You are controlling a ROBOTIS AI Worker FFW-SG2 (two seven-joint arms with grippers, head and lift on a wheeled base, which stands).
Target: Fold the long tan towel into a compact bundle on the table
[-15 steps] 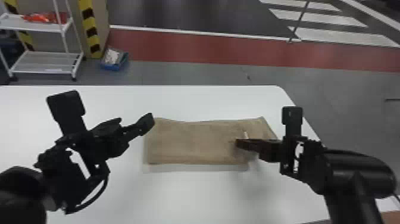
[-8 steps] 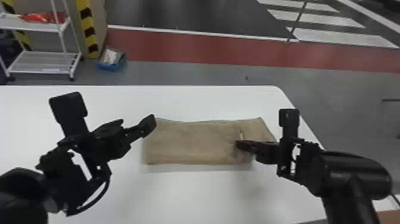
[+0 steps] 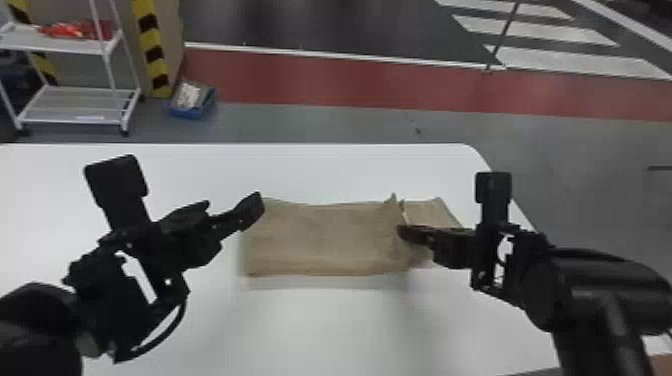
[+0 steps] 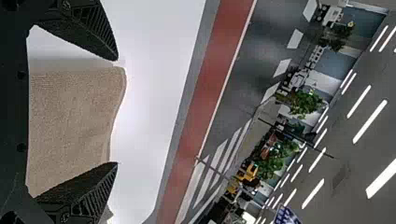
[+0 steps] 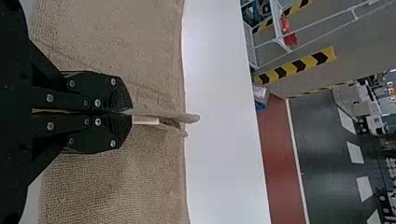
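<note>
Right fingers (image 3: 411, 234) pinching tan towel (image 3: 320, 240), left fingers (image 3: 251, 210) spread near its end

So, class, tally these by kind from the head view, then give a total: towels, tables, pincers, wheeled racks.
Towel: 1
Table: 1
Pincers, left pincer and right pincer: 2
Wheeled rack: 1
Total: 5

Towel (image 3: 320, 240): matt cloth, rough, finely looped pile. Table (image 3: 320, 330): smooth, faintly glossy top. Left gripper (image 3: 233, 204): matt, ribbed fingers (image 4: 103, 32). Right gripper (image 3: 402, 233): shiny metal screw heads (image 5: 97, 103).
</note>
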